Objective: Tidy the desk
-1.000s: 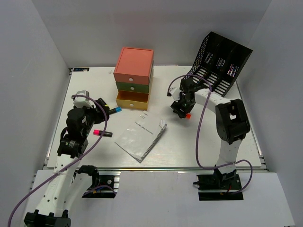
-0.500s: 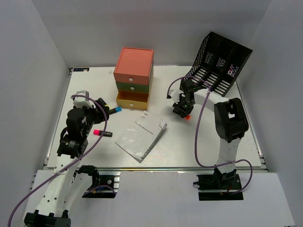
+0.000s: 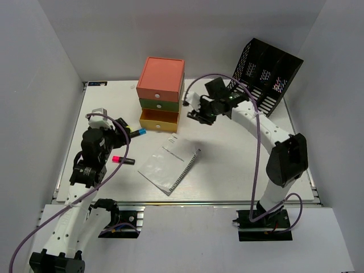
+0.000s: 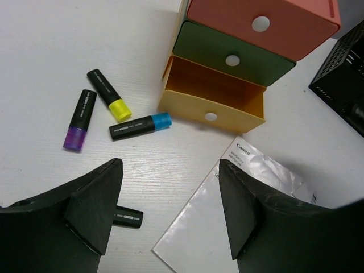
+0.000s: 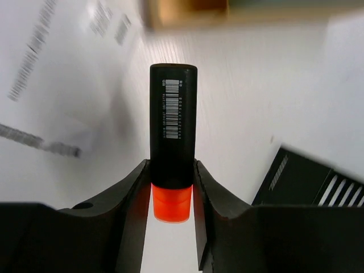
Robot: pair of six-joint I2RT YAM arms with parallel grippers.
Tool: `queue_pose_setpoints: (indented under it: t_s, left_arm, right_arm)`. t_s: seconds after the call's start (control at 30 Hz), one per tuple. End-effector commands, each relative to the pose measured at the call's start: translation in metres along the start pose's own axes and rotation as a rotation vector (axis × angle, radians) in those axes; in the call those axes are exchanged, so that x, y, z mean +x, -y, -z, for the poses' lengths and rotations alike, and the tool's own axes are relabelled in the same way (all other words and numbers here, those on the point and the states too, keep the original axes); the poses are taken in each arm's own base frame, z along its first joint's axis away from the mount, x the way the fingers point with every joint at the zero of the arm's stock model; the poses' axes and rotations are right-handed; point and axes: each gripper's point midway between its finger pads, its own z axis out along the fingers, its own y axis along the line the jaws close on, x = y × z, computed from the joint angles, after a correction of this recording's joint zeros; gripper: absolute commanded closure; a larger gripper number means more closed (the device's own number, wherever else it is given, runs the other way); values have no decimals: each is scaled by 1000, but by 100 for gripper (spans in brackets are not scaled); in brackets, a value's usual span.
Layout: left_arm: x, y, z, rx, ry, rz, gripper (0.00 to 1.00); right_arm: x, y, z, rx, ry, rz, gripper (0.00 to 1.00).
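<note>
Orange-capped highlighter [image 5: 173, 165], clamped between the right fingers [image 5: 133, 199], has left the middle of the desk [image 3: 239, 165] and now hangs beside the open yellow drawer [image 3: 159, 119] near the far edge, ready for stowing; left fingers [image 4: 91, 205] are spread, empty.

On the desk [image 3: 227, 165] we find the drawer box [image 3: 161, 94] at the back, the file rack [image 3: 267, 74] to its right, markers [image 4: 141, 126] at its front left, and a bagged manual [image 3: 169, 164] in front.
</note>
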Motion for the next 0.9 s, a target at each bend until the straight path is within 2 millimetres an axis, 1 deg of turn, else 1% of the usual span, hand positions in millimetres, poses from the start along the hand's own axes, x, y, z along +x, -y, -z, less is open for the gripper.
queue_pose_setpoints:
  t_s: [0.0, 0.03, 0.07, 0.1, 0.13, 0.17, 0.2, 0.23, 0.27, 0.3, 0.33, 0.37, 0.4, 0.43, 0.47, 0.57, 0.6, 0.63, 0.67, 0.7, 0.73, 0.83, 0.87]
  left_arm:
    - [6, -10, -3, -48, -15, 5, 22]
    - [8, -10, -4, -52, -23, 6, 22]
    - [9, -11, -5, -57, -28, 7, 22]
    - [9, -12, -5, -61, -28, 7, 22]
    - [11, -13, -7, -66, -38, 6, 22]
    - [12, -13, -8, -67, -42, 7, 22]
    - [13, -13, -9, -70, -45, 6, 22]
    - [14, -14, -9, -73, -50, 6, 23]
    - [15, -14, -10, -76, -54, 5, 23]
    - [15, -15, -11, -78, -55, 5, 23]
    - [15, -15, -11, -82, -56, 6, 23]
    - [16, -16, -11, -84, -59, 4, 23]
    - [16, -16, -11, -86, -58, 4, 23]
    - [16, -17, -11, -89, -59, 4, 23]
    - [15, -16, -11, -87, -55, 4, 23]
    - [15, -17, -11, -88, -56, 6, 23]
    - [16, -16, -11, -86, -58, 4, 23]
    - [16, -16, -11, -85, -57, 6, 23]
    - [16, -16, -11, -82, -58, 4, 23]
    - [16, -15, -11, -81, -60, 4, 23]
    - [16, -15, -11, -81, -59, 3, 23]
    - [17, -14, -11, -75, -62, 3, 23]
    - [17, -15, -11, -75, -62, 3, 23]
  right_arm:
    - [-63, -32, 11, -62, 137, 135, 100]
    - [-84, -37, 8, -53, 179, 168, 100]
    - [-96, -43, 6, -52, 202, 187, 100]
    - [-103, -44, -3, -45, 205, 194, 100]
    - [-125, -39, -2, -9, 254, 214, 100]
    - [-136, -40, -6, 6, 268, 225, 100]
    - [-139, -35, -18, 30, 255, 225, 100]
    - [-151, -30, -19, 57, 276, 231, 100]
    - [-168, -27, -22, 94, 312, 250, 100]
    - [-168, -20, -36, 135, 286, 250, 100]
    - [-185, -13, -35, 180, 319, 262, 100]
    - [-191, -8, -39, 204, 319, 269, 100]
    - [-187, -4, -58, 215, 287, 264, 100]
    - [-192, -1, -60, 227, 293, 270, 100]
    - [-198, 3, -69, 238, 296, 287, 100]
    - [-205, 7, -81, 260, 308, 328, 100]
    - [-202, 10, -89, 283, 285, 344, 100]
    - [-201, 12, -93, 294, 282, 349, 100]
    - [-204, 15, -94, 305, 287, 353, 97]
    - [-199, 18, -103, 311, 265, 351, 93]
    - [-199, 18, -106, 313, 261, 354, 89]
    - [-195, 21, -114, 318, 237, 352, 68]
    - [-191, 21, -118, 316, 225, 352, 59]
